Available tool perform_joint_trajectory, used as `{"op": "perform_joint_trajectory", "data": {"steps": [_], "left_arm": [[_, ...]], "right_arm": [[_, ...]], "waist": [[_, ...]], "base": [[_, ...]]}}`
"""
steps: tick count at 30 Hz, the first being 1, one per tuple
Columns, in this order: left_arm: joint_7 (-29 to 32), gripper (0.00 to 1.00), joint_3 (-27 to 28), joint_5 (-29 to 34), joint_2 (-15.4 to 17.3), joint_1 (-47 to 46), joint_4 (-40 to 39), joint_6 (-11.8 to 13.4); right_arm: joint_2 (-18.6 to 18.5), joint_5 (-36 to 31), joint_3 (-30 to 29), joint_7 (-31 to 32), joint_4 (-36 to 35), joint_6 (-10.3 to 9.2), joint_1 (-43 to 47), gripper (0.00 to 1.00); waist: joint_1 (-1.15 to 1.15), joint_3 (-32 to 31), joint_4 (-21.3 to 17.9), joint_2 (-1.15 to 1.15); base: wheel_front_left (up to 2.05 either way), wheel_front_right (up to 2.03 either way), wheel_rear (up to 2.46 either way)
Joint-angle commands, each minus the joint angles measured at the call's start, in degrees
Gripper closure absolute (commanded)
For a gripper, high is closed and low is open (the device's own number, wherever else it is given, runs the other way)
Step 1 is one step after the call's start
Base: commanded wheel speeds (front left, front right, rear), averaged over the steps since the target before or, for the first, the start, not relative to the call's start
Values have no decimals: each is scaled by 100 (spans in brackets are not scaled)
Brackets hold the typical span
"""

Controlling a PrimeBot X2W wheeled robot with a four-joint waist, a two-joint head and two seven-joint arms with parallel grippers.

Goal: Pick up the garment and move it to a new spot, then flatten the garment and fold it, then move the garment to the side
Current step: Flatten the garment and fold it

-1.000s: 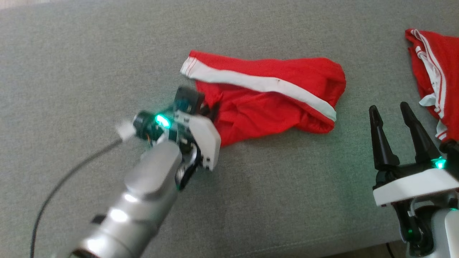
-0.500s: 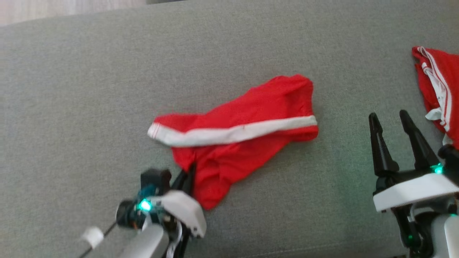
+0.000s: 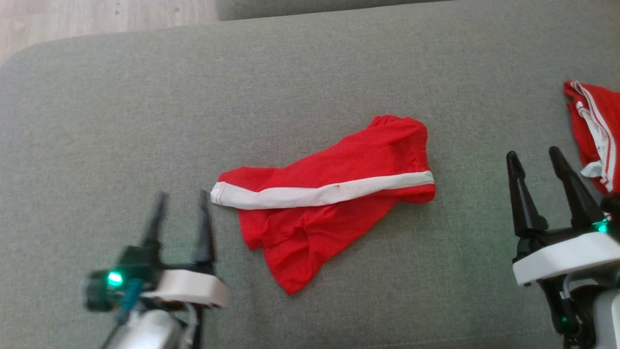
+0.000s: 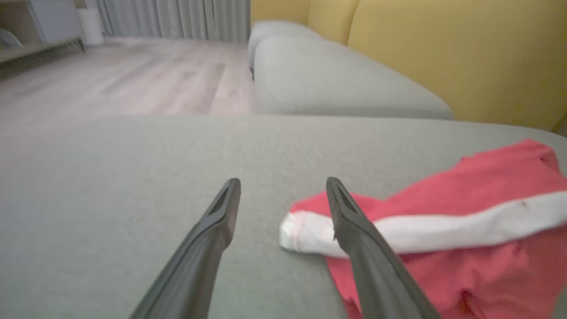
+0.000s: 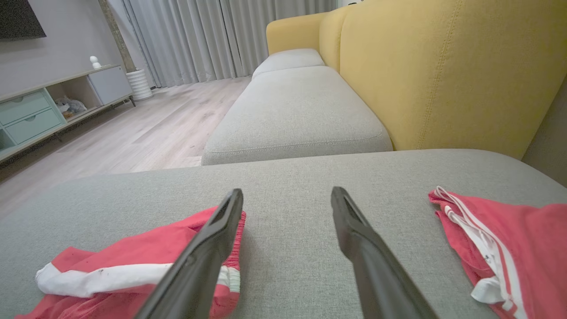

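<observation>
The garment (image 3: 329, 203) is red with a white stripe and lies crumpled on the grey cushion (image 3: 310, 87). It also shows in the left wrist view (image 4: 443, 230) and the right wrist view (image 5: 124, 274). My left gripper (image 3: 181, 198) is open just left of the garment's white-banded end, with nothing between its fingers (image 4: 221, 212). At the lower right my right gripper (image 3: 535, 157) stands open and empty, off to the right of the garment. In its own wrist view the right gripper (image 5: 287, 195) points over bare cushion.
A second red garment with white trim (image 3: 593, 133) lies at the cushion's right edge, also in the right wrist view (image 5: 509, 243). Wooden floor (image 3: 97, 17) lies beyond the cushion's far left corner. A yellow sofa back (image 5: 443, 66) rises behind, and another grey seat (image 5: 297, 106) lies ahead.
My left gripper dragged the garment toward me, then opened and let go, drawing back to the left. The head camera has shifted. The right gripper held still.
</observation>
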Motion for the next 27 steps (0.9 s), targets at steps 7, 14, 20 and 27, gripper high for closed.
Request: {"op": "perform_joint_trajectory", "data": {"steps": [7, 14, 20, 27], "left_arm": [[-119, 0, 712, 338, 1060, -120, -903, 173], [403, 0, 1150, 156, 1867, 77, -1312, 154], [900, 0, 1252, -97, 2079, 323, -1577, 215], [1000, 0, 1220, -89, 2093, 372, -1739, 298]], "right_arm": [[-183, -99, 16, 161, -412, -4, 11, 0], [-261, -118, 91, 289, -544, -4, 40, 0], [-284, -108, 130, 334, -572, -4, 49, 0], [-284, -88, 115, 332, -577, -4, 14, 0]], "waist": [[1, -97, 128, 0], [1, -103, 140, 0], [1, -99, 115, 0], [1, -47, 91, 0]], "base": [[0, 0, 0], [0, 0, 0], [0, 0, 0], [0, 0, 0]]}}
